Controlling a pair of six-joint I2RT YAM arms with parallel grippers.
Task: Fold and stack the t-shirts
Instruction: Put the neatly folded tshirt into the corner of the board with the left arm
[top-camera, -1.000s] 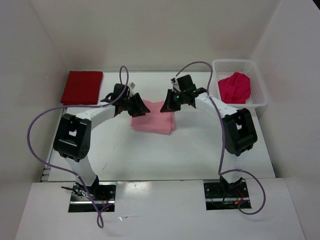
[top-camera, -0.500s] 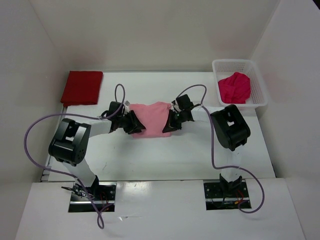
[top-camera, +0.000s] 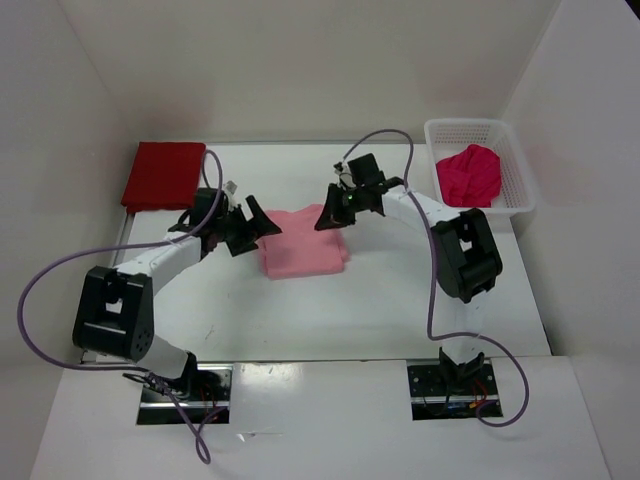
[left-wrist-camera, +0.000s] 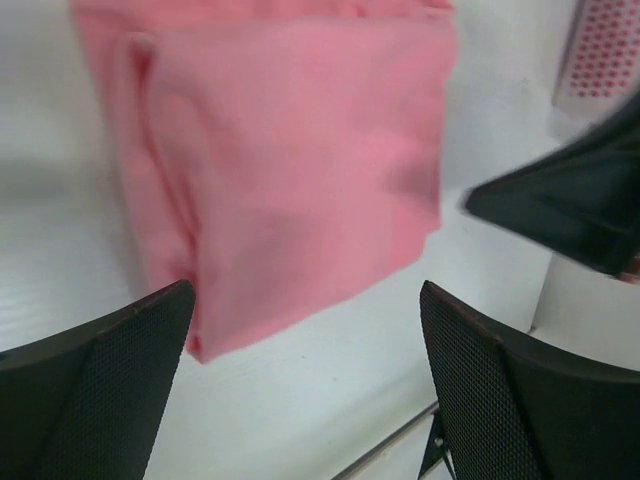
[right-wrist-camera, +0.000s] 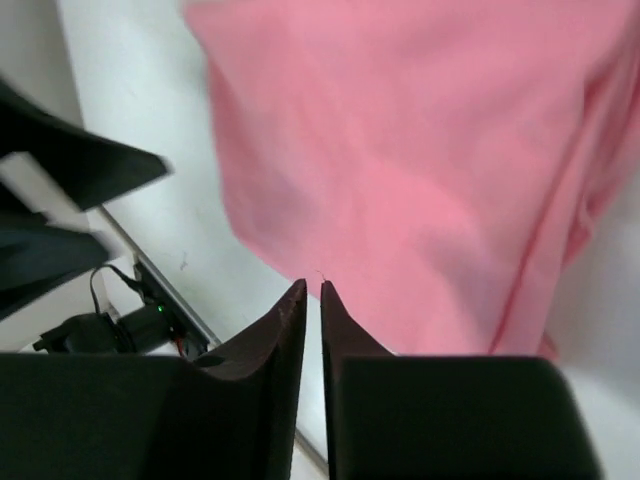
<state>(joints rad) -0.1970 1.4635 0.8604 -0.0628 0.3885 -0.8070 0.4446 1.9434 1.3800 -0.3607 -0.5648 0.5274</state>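
Note:
A light pink t-shirt (top-camera: 305, 245) lies folded at the middle of the table; it also shows in the left wrist view (left-wrist-camera: 300, 170) and the right wrist view (right-wrist-camera: 400, 150). My left gripper (top-camera: 265, 217) hovers just left of it, open wide and empty (left-wrist-camera: 305, 300). My right gripper (top-camera: 321, 221) is over the shirt's far right corner, its jaws together with only a thin slit and no cloth in it (right-wrist-camera: 312, 285). A dark red t-shirt (top-camera: 165, 175) lies folded at the back left. A magenta t-shirt (top-camera: 470, 175) is bunched in the basket.
The white mesh basket (top-camera: 512, 150) stands at the back right corner. White walls close in the table on three sides. The arms' purple cables loop over the near left and right of the table.
Both grippers have left the pink shirt's near edge. The left one opened wide, let go of the cloth and drew back left. The right one moved up to the far right corner.

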